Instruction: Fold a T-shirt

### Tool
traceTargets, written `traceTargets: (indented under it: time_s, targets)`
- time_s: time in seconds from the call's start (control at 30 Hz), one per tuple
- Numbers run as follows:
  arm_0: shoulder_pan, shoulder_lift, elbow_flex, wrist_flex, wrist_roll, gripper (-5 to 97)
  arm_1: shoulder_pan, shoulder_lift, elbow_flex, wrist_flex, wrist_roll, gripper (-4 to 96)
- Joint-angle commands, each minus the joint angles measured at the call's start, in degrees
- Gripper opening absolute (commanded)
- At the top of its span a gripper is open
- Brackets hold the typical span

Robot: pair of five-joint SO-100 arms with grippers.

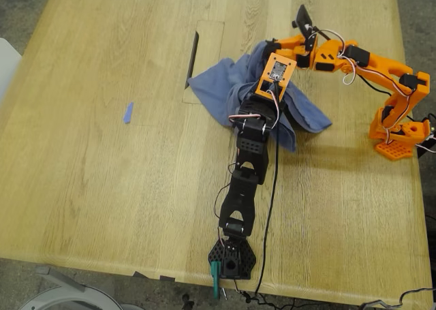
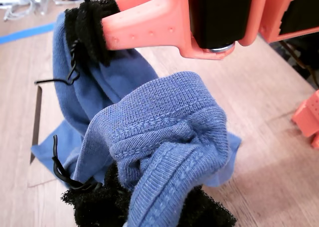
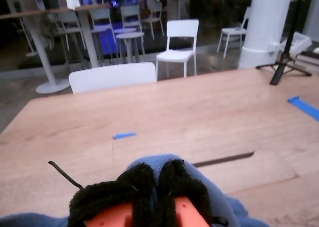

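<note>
The slate-blue T-shirt lies bunched in a heap on the wooden table, right of a slot; its print is hidden. My first gripper, on the black arm, is shut on the shirt's ribbed collar, with its black fuzzy pads on both sides of the cloth. In the exterior view it is over the heap's top. My second gripper, on the orange arm, is shut on a fold of the shirt. It shows in the first wrist view, holding cloth up just beside the first gripper.
A small blue tape scrap lies on the table to the exterior view's left; it also shows in the second wrist view. A slot cuts the tabletop. The orange arm's base and black arm's base stand near edges. White chairs stand beyond.
</note>
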Motion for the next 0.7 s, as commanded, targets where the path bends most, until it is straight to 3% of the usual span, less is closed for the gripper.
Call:
traceTargets:
  time_s: [0.0, 0.67]
  targets:
    - [-1.05, 11.25, -1.85, -2.20, 0.70, 0, 0.35, 4.75, -6.50, -1.67, -0.35, 0.1]
    - [-5.63, 18.63, -2.02, -17.93, 1.76, 0, -2.37, 10.02, -8.79, -9.40, -0.53, 0.2]
